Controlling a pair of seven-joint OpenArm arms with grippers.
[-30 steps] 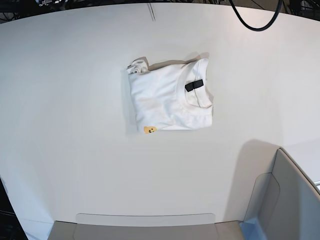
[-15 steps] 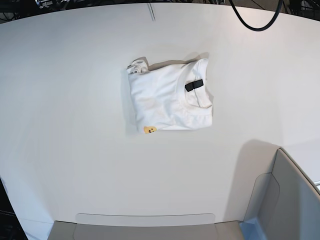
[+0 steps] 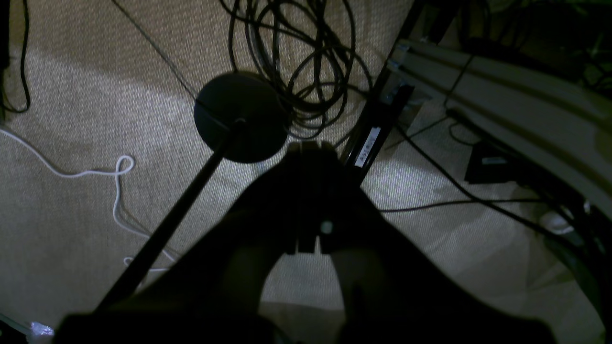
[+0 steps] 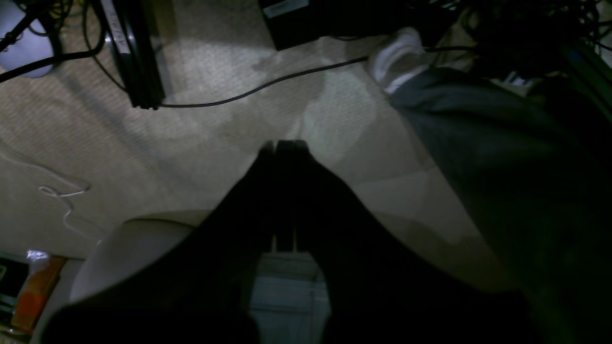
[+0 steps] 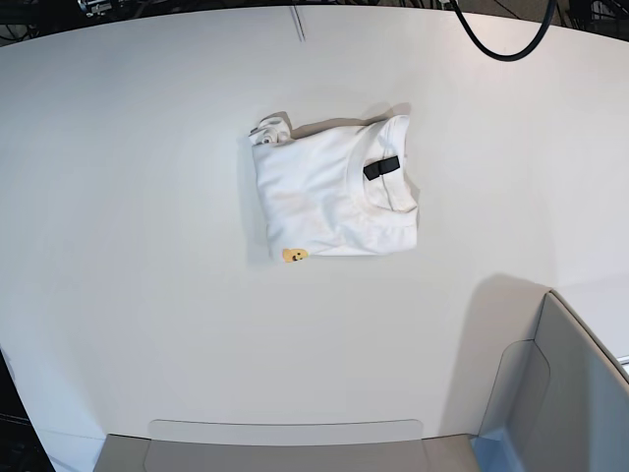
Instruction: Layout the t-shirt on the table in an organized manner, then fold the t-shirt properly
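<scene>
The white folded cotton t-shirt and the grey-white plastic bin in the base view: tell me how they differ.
The white folded cotton t-shirt lies flat mid-table; the grey-white plastic bin stands with upright walls at the near right corner. The shirt is soft and creased, with a black neck label and a yellow patch; the bin is rigid and unmarked. Both are pale and untouched by either arm.

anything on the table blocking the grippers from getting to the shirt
Nothing visible does. The t-shirt lies folded alone on the table, with bare surface all around it. Neither arm shows in the base view; both wrist cameras look at the floor, so the approach paths themselves are unseen.
</scene>
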